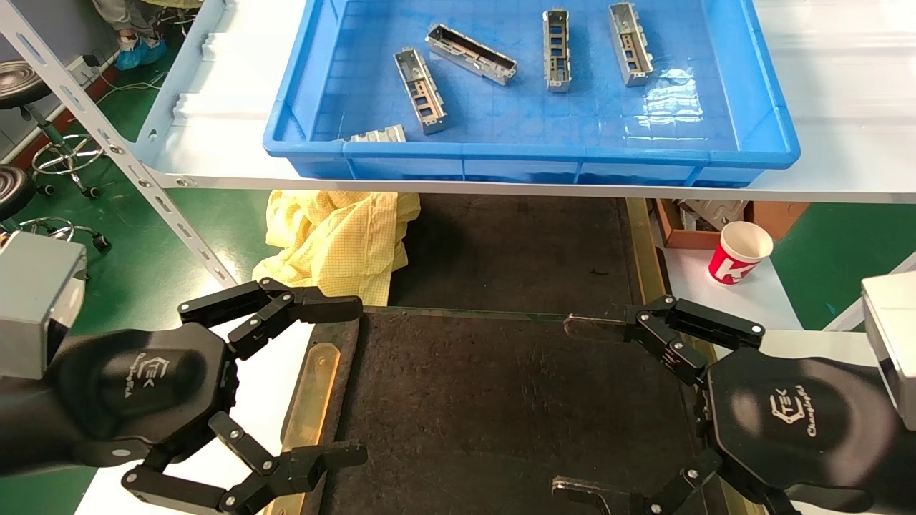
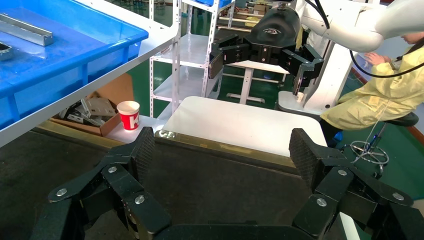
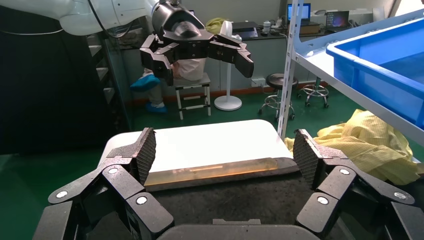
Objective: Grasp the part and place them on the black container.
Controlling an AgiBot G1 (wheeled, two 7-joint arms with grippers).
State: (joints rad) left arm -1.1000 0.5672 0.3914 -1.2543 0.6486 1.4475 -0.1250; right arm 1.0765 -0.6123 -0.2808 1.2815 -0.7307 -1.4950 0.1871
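Observation:
Several silver-grey metal parts lie in the blue bin [image 1: 529,154] on the upper shelf; one part [image 1: 420,90] is at the bin's left, another part [image 1: 557,49] near its middle. The black container [image 1: 501,400] lies below, between my arms, its dark felt bare. It also shows in the left wrist view [image 2: 215,185] and the right wrist view [image 3: 235,197]. My left gripper [image 1: 336,379] is open and empty over the container's left edge. My right gripper [image 1: 576,408] is open and empty over its right edge.
A yellow cloth [image 1: 336,239] lies beyond the container's far left corner. A red and white paper cup [image 1: 739,252] stands at the right beside a cardboard box [image 1: 708,218]. The shelf edge [image 1: 501,187] overhangs the container's far end.

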